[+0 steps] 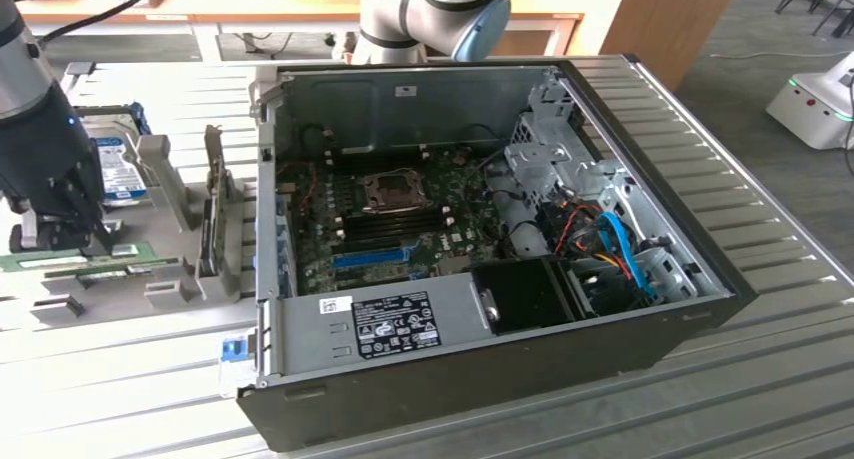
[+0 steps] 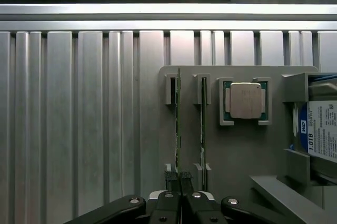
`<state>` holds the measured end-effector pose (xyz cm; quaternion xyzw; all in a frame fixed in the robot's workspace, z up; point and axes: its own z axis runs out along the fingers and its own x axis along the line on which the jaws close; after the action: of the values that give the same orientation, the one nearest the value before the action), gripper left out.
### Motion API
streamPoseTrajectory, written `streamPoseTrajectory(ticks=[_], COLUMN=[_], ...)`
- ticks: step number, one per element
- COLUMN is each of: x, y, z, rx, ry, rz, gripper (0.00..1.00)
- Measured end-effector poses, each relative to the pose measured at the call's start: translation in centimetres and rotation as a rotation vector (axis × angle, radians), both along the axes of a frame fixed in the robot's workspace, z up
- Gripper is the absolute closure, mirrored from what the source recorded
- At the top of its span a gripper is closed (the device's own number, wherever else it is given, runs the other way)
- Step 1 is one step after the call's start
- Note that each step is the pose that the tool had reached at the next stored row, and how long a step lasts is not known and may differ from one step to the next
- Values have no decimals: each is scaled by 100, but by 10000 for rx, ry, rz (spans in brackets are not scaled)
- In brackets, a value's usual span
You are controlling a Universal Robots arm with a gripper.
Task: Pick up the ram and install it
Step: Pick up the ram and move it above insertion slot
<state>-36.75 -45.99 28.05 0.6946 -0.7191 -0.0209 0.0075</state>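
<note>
At the grey parts holder (image 2: 237,150), gripper (image 2: 180,181) pinched shut on the ram (image 2: 178,119), which stands on edge: pick-up step. It is already lifted out of its slots.

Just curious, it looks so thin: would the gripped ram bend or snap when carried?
Probably stiff, not floppy: the ram is held straight on edge above its holder. Likely light, being so thin. Possibly fragile: the gripper pinches it at one end, so twisting could strain it.

ram (image 2: 178,119) end hidden in end effector (image 2: 180,177), hard drive (image 2: 322,129) cropped at view's edge
</note>
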Motion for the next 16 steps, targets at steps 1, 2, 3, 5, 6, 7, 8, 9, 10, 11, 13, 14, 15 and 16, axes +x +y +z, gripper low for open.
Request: streamPoseTrajectory(ticks=[1, 2, 3, 5, 6, 7, 8, 9, 10, 11, 13, 14, 15, 16], x=[0, 0, 1, 1, 2, 2, 2, 3, 3, 3, 4, 4, 4, 4], y=[0, 0, 0, 0, 0, 0, 0, 0, 0, 0, 0, 0, 0, 0], z=[18, 35, 52, 87, 105, 121, 138, 155, 172, 188, 223, 239, 254, 269], rx=[0, 0, 0, -1, -1, 0, 0, -1, 0, 0, -1, -1, -1, -1], ry=[0, 0, 0, 0, 1, 0, 0, 0, 0, 0, 0, 0, 0, 0], rz=[0, 0, 0, 0, 0, 0, 0, 0, 0, 0, 0, 0, 0, 0], gripper=[88, 88, 88, 88, 88, 88, 88, 88, 88, 88, 88, 88, 88, 88])
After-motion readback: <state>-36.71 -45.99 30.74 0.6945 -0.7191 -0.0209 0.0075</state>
